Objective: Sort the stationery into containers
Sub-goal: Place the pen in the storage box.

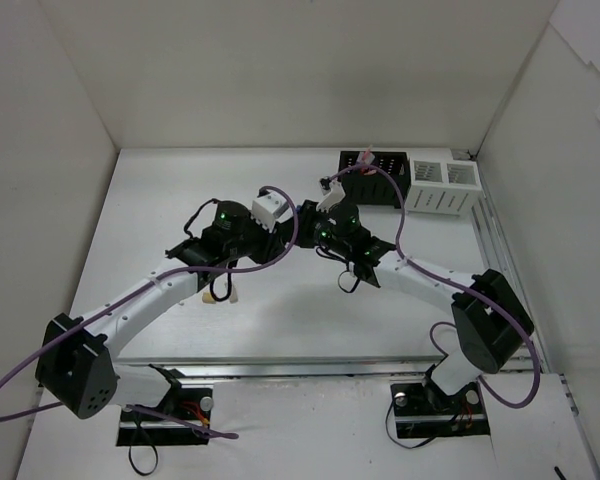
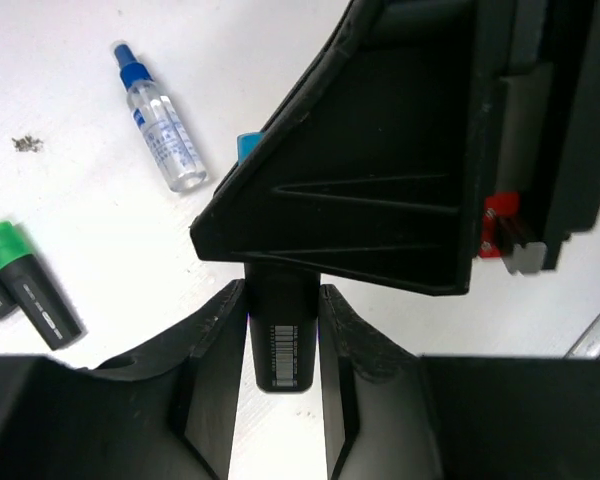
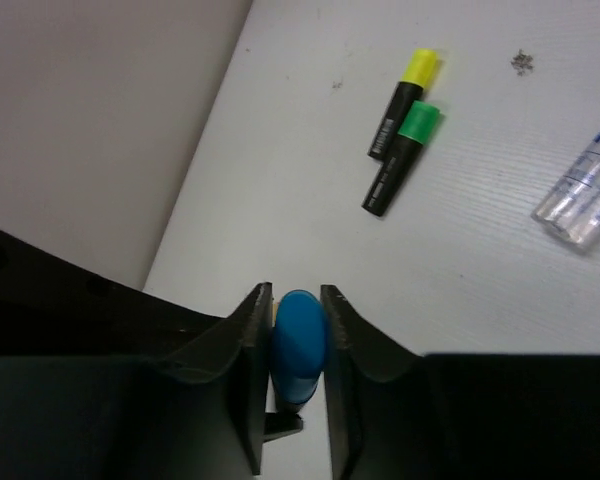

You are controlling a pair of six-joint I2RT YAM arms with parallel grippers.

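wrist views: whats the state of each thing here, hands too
blue highlighter: cap on, gripped by both hands
left hand: shut on the blue highlighter's black barrel
right hand: shut on the blue highlighter's cap
green highlighter: cap on, lying flat
yellow highlighter: cap on, lying flat beside the green one
spray bottle: lying on its side
black organiser: upright
white bins: upright

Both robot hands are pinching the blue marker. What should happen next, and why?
Probably the left gripper should open. It and the right gripper are both clamped on one blue-capped highlighter, and the black organiser stands on the right arm's side, so the right could carry it there.
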